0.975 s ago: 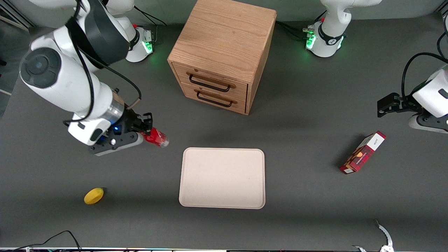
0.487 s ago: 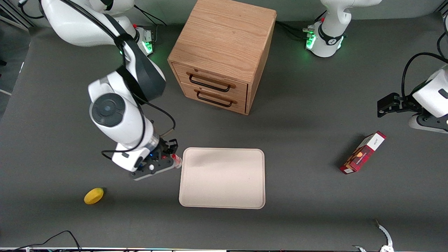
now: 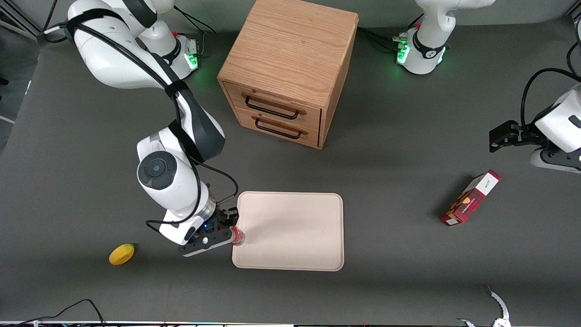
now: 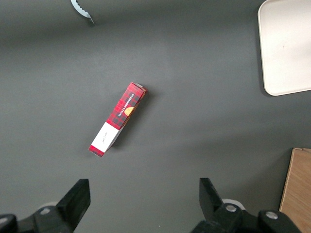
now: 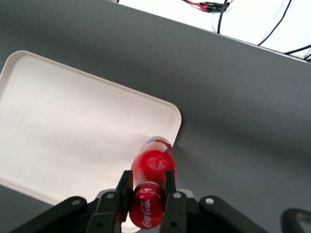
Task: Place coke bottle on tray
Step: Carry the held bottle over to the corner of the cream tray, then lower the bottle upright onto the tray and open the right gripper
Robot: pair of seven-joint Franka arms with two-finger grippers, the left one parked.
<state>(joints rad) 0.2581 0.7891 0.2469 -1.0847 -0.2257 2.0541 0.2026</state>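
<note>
While one small red coke bottle hung over the working-arm edge of the single cream rectangular tray, the gripper had its fingers clamped on its neck; the bottle's cap was hidden. One red carton and one yellow lemon lay apart.

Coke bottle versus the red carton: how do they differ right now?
The coke bottle is clamped in the gripper above the tray's edge at the working arm's end; the red carton lies loose on the table toward the parked arm's end. The bottle is round with white script; the carton is a long rectangular box with a plaid pattern and one white end. Both are mostly red.
</note>
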